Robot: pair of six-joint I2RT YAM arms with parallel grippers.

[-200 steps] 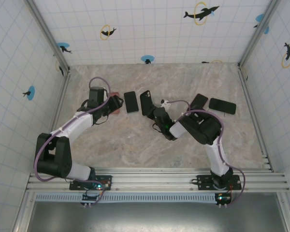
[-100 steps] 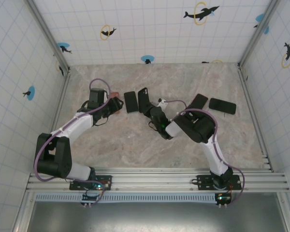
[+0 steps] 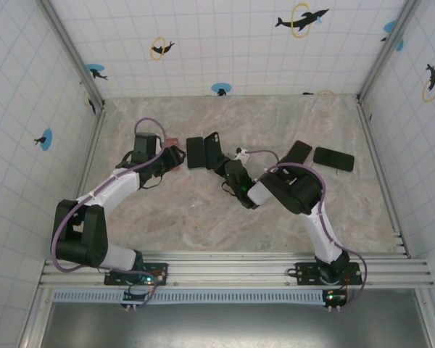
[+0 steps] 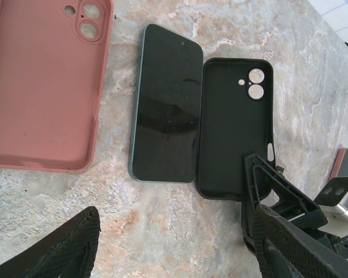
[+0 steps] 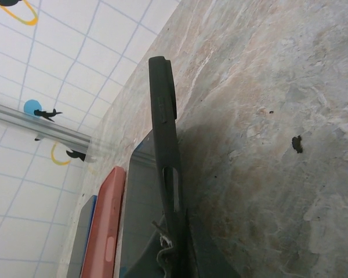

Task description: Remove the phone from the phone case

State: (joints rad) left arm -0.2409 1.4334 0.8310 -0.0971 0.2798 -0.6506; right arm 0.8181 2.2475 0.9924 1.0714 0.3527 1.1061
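Note:
The phone lies screen up on the table, out of its case. The black phone case lies empty right beside it, hollow side up, their long edges touching. My right gripper is shut on the case's near end; in the right wrist view the case runs edge-on out of that gripper, with the phone behind it. My left gripper hovers open over bare table just short of the phone, holding nothing. In the top view the phone and case sit between the two grippers.
An empty pink case lies left of the phone, under my left gripper in the top view. Two more dark phones lie at the back right. Tiled walls and metal rails bound the table.
My right gripper has slid the black case leftwards until it rests against the phone. The left gripper has barely moved and stays open.

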